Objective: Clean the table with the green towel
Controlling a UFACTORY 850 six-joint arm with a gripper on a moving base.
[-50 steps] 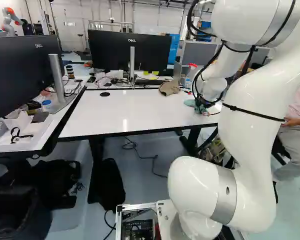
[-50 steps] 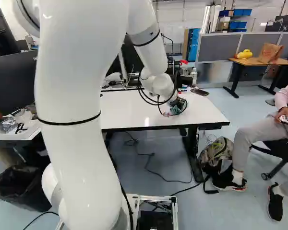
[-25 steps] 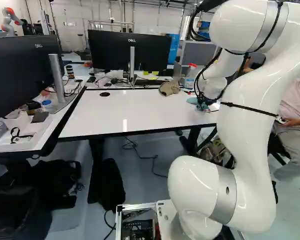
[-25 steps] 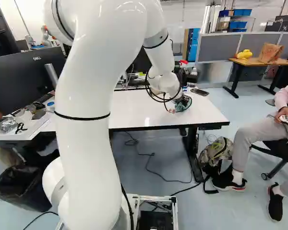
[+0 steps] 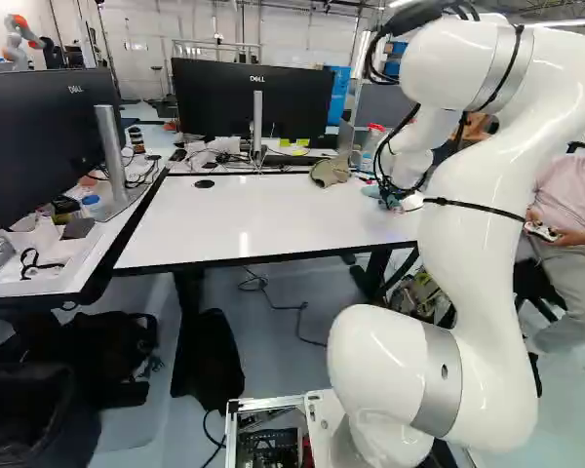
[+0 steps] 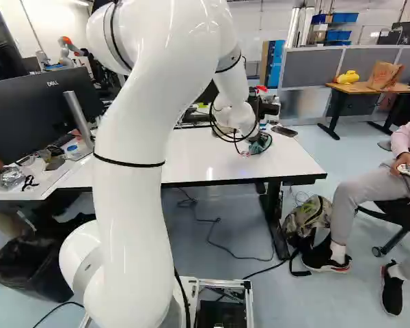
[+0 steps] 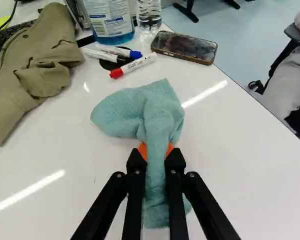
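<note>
White table (image 5: 263, 219) ahead. Left base view, left to right: monitor (image 5: 39, 146) on side desk (image 5: 54, 278), second monitor (image 5: 214, 97) behind table, khaki cloth item (image 5: 330, 173) on it, gripper (image 6: 251, 147) near right end, fingers slightly apart, pinching bunched green towel (image 7: 160, 117) over tabletop. Markers (image 7: 135, 65), phone (image 7: 185, 47) beyond towel.

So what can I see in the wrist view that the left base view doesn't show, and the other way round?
Only the wrist view: the tool's orange pads squeezing the green towel, and a smartphone.

Only the left base view: the left monitor, the centre monitor and another robot.

Both: the green towel, the khaki hat and the white desk.
</note>
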